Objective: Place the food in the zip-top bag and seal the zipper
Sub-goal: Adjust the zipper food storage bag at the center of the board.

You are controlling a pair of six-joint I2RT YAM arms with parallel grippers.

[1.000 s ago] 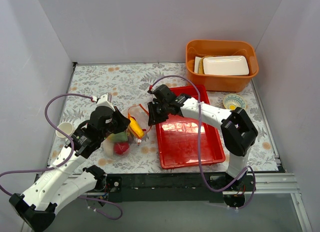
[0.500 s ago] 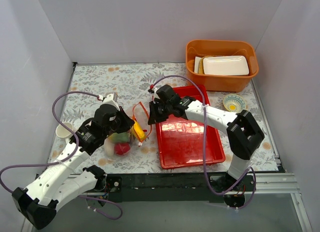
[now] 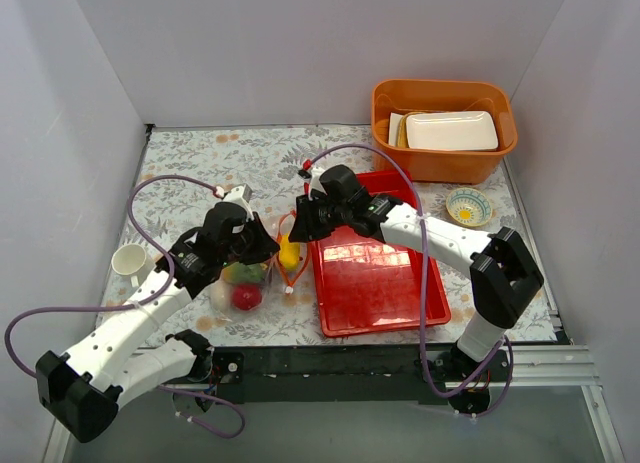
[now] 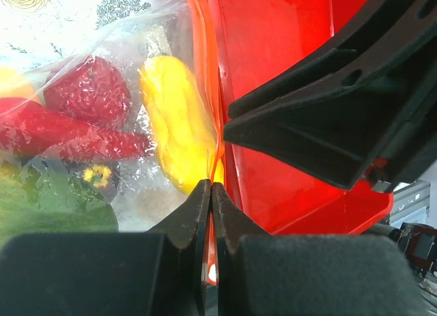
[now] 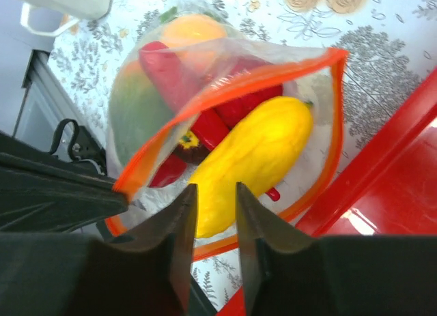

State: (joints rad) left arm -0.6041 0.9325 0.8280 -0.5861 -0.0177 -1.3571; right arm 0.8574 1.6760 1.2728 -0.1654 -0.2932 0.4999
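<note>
The zip-top bag [image 3: 228,288] lies left of the red tray, its mouth gaping toward the tray. Its food shows through the plastic: a yellow piece [image 5: 252,159] [image 3: 288,255], red pieces [image 4: 89,91] and a green one [image 3: 240,273]. My left gripper [image 4: 210,193] [image 3: 270,250] is shut on the orange-red zipper [image 4: 205,91] at one side of the mouth. The right gripper [image 5: 212,193] [image 3: 300,226] hovers just over the open mouth, above the yellow piece, its jaws slightly apart with nothing between them. The zipper [image 5: 225,91] runs as an open loop.
The red tray [image 3: 385,283] sits right beside the bag's mouth. An orange tub [image 3: 443,133] with a white foam tray stands at the back right, a small patterned bowl [image 3: 468,205] next to it. A white cup [image 3: 128,261] is at the left edge.
My left gripper has drawn the bag's mouth a little to the right, toward the tray. The right gripper stays over the mouth, its jaws having narrowed and then parted again.
</note>
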